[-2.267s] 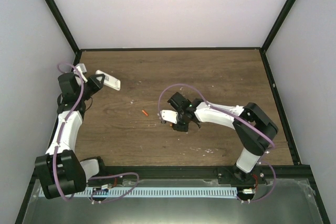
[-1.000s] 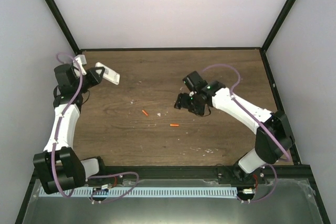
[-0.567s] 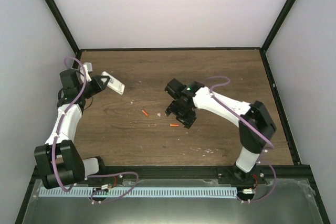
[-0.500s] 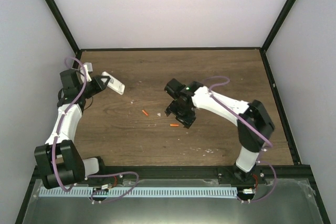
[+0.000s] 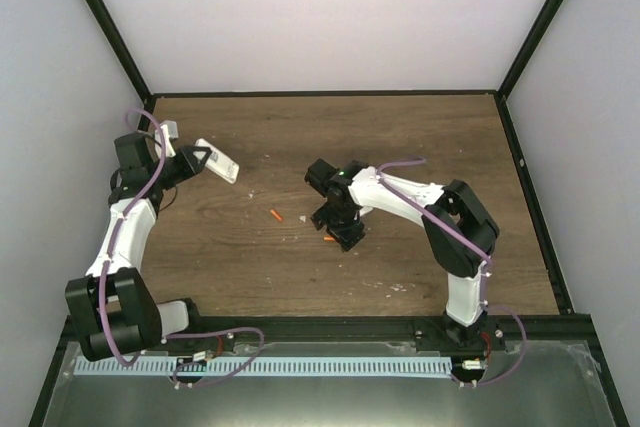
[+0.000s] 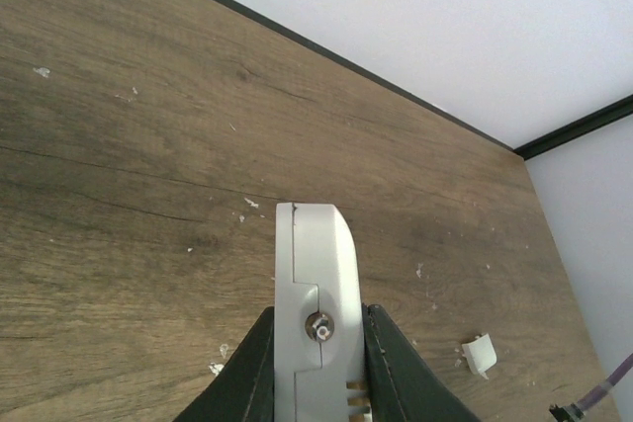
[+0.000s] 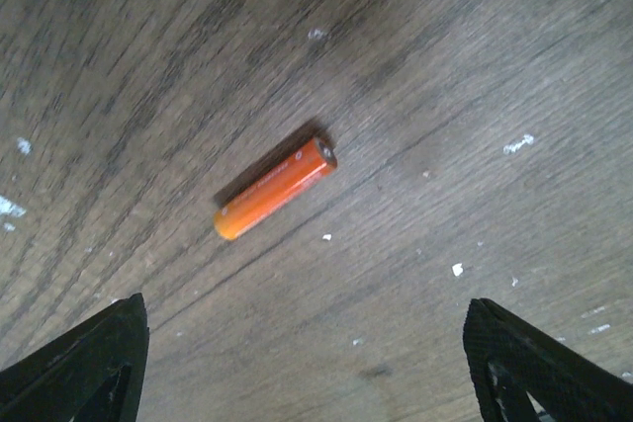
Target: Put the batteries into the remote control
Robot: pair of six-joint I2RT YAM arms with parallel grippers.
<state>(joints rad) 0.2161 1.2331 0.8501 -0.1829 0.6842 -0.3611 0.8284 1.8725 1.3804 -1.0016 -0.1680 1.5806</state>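
Within the last second the right gripper (image 5: 338,229) moved back over one battery (image 7: 275,188), its jaws spread wide and empty. A pick-up looked imminent but had not begun. The second battery (image 5: 275,215) lay apart to the left. The left gripper (image 5: 197,159) was clamped on the remote control (image 5: 218,161), raised at the far left and barely shifted. The right wrist view showed the battery lying free on the table (image 7: 465,56); overhead, the arm half hid it. Only the left wrist view fully showed a small white cover piece (image 6: 479,354).
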